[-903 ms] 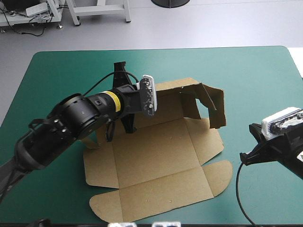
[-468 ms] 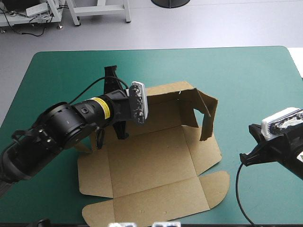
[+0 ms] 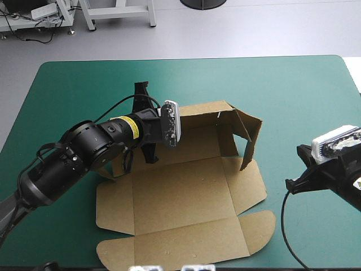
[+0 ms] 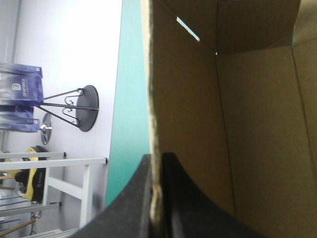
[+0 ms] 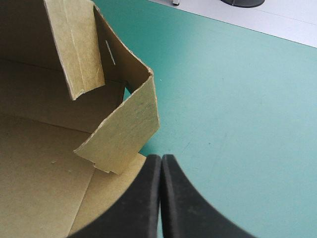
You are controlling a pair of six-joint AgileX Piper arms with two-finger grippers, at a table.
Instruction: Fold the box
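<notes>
here our left gripper (image 4: 156,161) pinches the raised far wall of the box (image 3: 186,192), mid-table on the teal-green cover (image 3: 73,96); our right gripper (image 5: 161,158), closed and empty, hovers beside it. next, we judge: raise a side wall.

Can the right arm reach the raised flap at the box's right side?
Probably yes: the flap stands just ahead of the shut right gripper, with only teal-green cover between them.
</notes>
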